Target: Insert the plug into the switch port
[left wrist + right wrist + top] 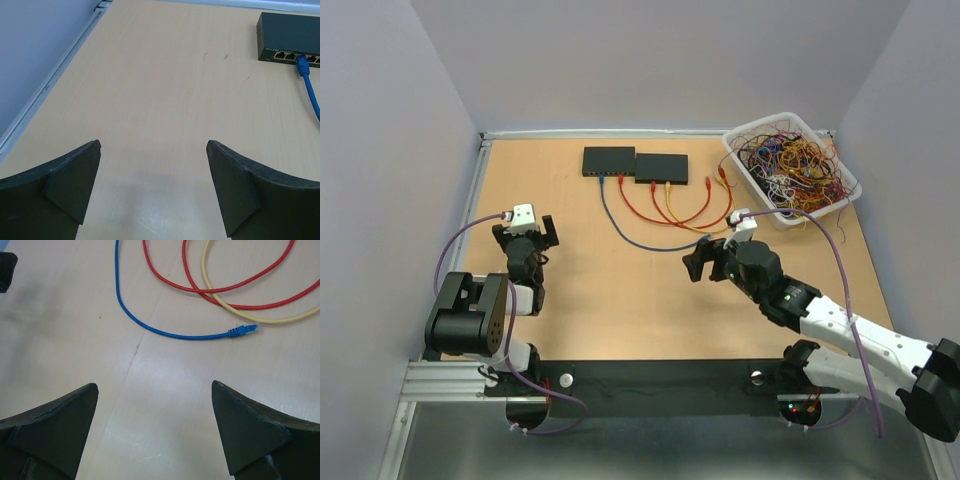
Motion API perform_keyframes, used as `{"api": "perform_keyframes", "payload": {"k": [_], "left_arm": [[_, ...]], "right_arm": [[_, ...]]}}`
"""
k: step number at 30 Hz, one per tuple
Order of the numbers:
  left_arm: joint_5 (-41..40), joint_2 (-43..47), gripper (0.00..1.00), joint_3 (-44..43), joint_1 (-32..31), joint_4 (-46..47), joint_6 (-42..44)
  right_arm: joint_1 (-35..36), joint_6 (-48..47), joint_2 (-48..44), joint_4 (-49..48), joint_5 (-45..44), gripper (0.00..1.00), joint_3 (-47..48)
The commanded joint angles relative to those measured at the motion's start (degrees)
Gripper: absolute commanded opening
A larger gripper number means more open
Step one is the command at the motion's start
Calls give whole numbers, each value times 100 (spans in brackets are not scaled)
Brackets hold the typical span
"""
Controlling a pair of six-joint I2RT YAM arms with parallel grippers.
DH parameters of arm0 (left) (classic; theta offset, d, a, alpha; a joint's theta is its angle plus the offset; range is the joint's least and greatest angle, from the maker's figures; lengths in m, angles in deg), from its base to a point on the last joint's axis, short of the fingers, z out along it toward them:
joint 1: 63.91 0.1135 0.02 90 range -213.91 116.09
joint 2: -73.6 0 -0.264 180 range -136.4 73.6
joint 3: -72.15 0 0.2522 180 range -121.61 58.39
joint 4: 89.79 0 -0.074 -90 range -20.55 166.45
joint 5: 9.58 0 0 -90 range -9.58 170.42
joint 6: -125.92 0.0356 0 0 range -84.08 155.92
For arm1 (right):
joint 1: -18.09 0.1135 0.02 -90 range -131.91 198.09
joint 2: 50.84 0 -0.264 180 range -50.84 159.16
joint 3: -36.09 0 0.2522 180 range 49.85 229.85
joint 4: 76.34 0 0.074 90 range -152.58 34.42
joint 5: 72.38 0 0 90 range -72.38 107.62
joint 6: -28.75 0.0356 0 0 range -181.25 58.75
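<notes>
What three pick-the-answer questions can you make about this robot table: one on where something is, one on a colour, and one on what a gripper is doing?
1. Where is the bin of tangled cables?
A. Near left corner
B. Far right corner
C. Between the arms

2. What colour is the cable plugged into the left switch?
A. Blue
B. Green
C. White

3. How is the right gripper?
A. Open, holding nothing
B. Shut on a plug
C. Shut on a switch

Answers:
1 B: the top view shows it at the far right corner of the table.
2 A: a blue cable enters its port.
3 A: its jaws stand wide apart, and the blue plug lies on the table beyond them.
</notes>
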Motion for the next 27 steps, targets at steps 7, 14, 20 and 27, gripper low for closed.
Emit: {"api": "perform_keyframes", "payload": {"k": [7, 14, 20, 27], "left_arm": [[-92, 132, 99, -72, -19, 1466, -4], [-92, 132, 99, -80, -19, 1466, -4], [-92, 141, 99, -80, -19, 1466, -4], [-92, 141, 99, -72, -19, 1466, 5]], "right_arm": [[1, 131, -228, -415, 168, 100, 228], [1, 272, -360, -415, 37, 100, 52], [10, 237, -237, -415, 81, 100, 202], [1, 202, -237, -424, -69, 100, 298]]}}
